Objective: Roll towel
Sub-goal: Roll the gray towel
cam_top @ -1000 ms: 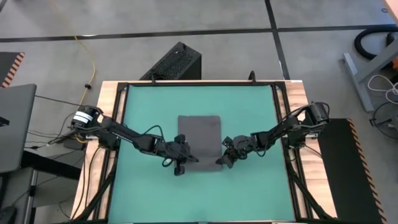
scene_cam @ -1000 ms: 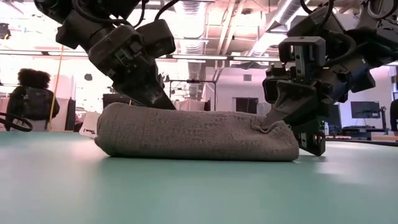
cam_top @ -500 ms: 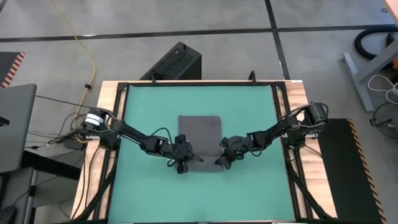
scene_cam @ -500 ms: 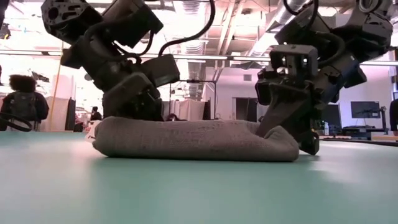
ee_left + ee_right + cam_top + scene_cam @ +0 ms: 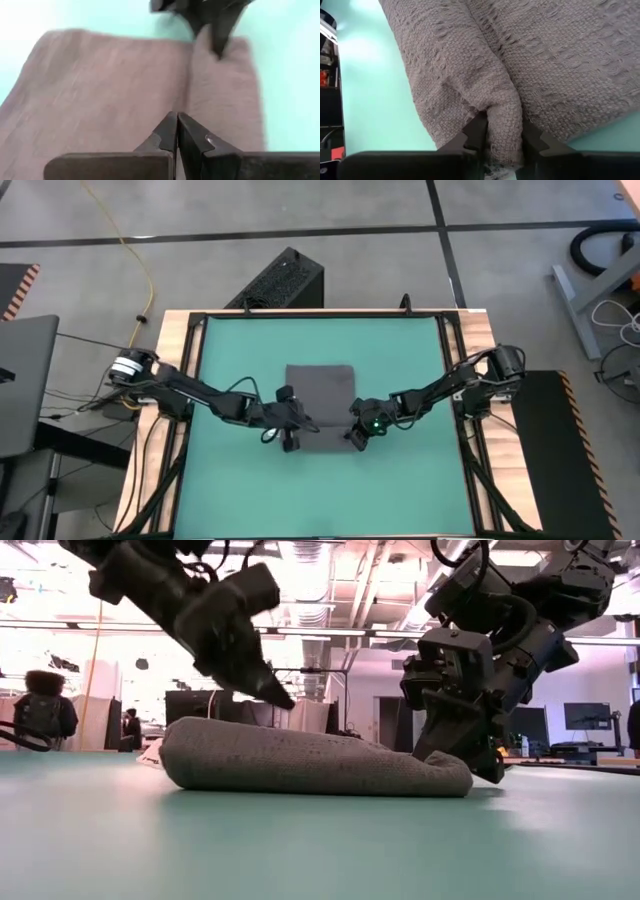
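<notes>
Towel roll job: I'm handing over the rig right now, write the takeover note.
Left gripper: fingers shut, empty, just above the towel's rolled end.
Right gripper: fingers pinching the roll at its other end.
Towel: on the green mat, near its middle; the near end is rolled up, the far part lies flat.
Done: first turns of the roll.
Left: roll the flat part up to the far edge, then let go.

We see green mat (image 5: 400,360) covering tabletop, wood frame (image 5: 178,360) round its edge. Behind table on grey floor – black slotted box (image 5: 285,278), yellow cable (image 5: 135,250) trailing past it. Laptop-ish grey slab (image 5: 25,380) off one side, black platform with hazard stripes (image 5: 555,450) on other. Low view: person (image 5: 42,710) with backpack far back, monitor (image 5: 588,717) opposite, ceiling lights overhead.
</notes>
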You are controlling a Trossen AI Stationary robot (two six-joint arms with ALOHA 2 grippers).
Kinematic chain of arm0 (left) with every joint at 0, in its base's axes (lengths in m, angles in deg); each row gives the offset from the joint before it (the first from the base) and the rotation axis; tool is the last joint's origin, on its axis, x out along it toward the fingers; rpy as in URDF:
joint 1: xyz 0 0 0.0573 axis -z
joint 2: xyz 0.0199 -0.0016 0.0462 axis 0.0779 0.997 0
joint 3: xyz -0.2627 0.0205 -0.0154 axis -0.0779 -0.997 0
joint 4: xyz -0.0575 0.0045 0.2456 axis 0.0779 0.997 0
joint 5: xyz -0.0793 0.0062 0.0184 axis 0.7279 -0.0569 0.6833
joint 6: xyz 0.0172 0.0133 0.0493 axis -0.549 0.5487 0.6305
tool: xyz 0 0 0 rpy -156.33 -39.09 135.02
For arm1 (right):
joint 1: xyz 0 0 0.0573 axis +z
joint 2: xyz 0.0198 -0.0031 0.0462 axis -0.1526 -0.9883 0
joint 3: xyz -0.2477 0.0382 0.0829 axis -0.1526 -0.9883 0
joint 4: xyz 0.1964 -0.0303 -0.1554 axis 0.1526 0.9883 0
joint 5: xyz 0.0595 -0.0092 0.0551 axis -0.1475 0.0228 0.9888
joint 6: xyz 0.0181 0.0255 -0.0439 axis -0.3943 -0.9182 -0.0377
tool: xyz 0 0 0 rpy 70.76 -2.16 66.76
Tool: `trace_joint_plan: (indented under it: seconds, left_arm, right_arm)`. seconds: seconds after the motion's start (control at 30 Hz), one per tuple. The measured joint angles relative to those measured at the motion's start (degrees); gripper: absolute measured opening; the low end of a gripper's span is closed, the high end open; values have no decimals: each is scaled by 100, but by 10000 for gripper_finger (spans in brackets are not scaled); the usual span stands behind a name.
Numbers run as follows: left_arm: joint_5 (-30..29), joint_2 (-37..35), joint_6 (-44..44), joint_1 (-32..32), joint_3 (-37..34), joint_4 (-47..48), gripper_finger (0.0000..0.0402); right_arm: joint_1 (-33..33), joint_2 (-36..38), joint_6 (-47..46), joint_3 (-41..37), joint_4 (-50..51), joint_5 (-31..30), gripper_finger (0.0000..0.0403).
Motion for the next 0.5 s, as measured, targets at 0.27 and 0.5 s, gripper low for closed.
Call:
trace_joint_plan:
  seconds: [0.27, 0.5]
  left_arm:
    - [660, 496, 6, 204, 3, -514, 0]
    - [602, 1021, -329, 176, 4, -572, 0]
  right_arm:
    - [2, 0, 124, -2, -14, -30, 88]
    - [-31, 0, 351, -2, -40, 182, 109]
